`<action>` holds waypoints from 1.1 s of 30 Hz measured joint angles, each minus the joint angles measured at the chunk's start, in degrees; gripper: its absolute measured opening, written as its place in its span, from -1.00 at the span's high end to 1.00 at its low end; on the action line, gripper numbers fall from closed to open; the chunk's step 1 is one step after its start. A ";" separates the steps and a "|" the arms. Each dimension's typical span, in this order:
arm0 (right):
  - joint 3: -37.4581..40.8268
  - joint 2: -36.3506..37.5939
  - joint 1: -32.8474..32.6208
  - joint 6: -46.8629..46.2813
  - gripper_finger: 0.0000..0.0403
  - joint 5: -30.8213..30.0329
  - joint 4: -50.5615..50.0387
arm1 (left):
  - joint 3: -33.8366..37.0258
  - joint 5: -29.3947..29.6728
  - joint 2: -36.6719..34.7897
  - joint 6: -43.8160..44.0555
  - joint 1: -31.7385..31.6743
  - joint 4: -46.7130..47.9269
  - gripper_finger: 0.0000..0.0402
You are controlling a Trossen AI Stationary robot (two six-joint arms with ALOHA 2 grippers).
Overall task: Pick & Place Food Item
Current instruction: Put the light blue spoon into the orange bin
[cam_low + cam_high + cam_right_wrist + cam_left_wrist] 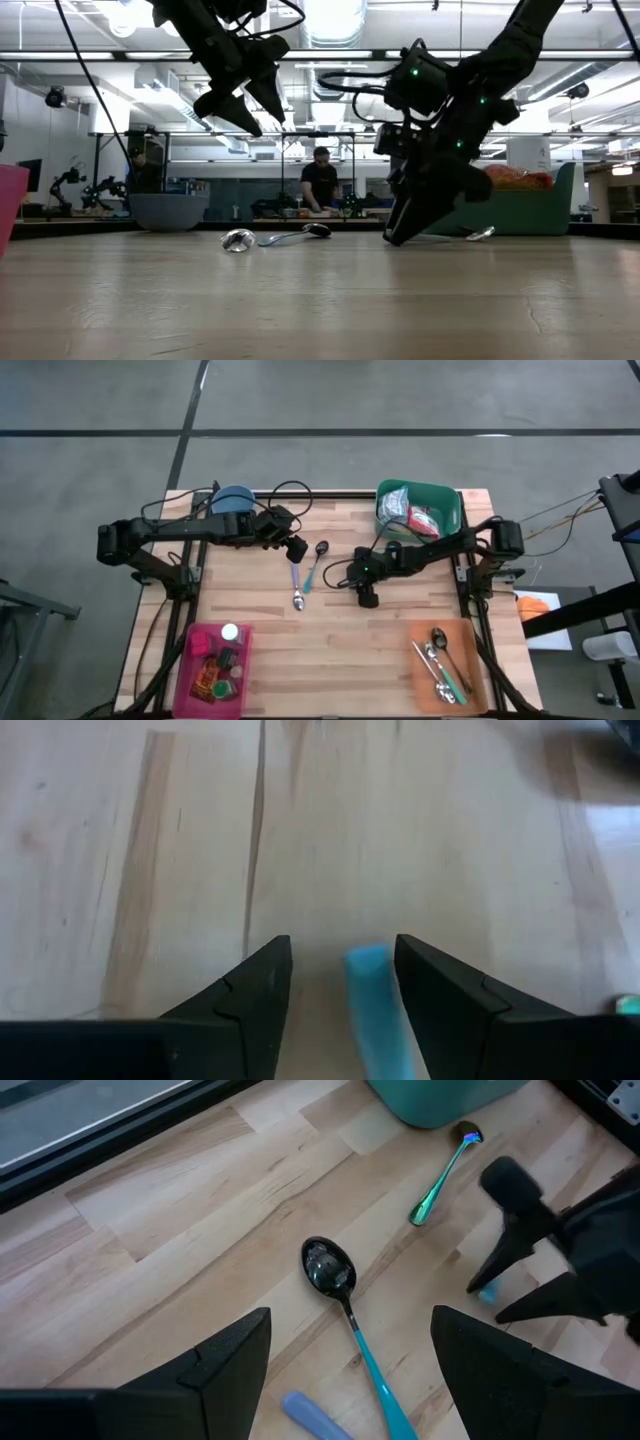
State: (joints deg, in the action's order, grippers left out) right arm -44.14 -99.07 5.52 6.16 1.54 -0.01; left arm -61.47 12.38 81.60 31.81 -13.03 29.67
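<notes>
right gripper [367,598] low on counter [330,650], fingers spread astride blue handle [375,1005], I line up grasp | left gripper [296,550] hovers, fingers spread, over spoon [335,1275], clear

Four loose spoons lie on the desk [330,650]: a purple-handled spoon [296,588], a teal-handled spoon [315,563], a blue-handled one [372,1010] and a green-handled one. Three bins: green bin [447,500], pink bin [188,665], orange tray [418,675]. One blue bowl [233,499].

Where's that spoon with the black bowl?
In the high view, the black-bowled spoon lies mid-table beside a purple-handled spoon, under the left end effector.
</notes>
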 joint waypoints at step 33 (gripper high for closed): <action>-0.35 1.46 -0.28 2.87 0.11 0.33 -5.85 | -0.01 0.00 0.00 0.00 0.00 0.13 -0.39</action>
State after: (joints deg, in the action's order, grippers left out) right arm -44.49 -97.61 5.23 9.04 1.87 -5.86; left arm -61.48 12.38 81.60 31.81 -13.02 29.80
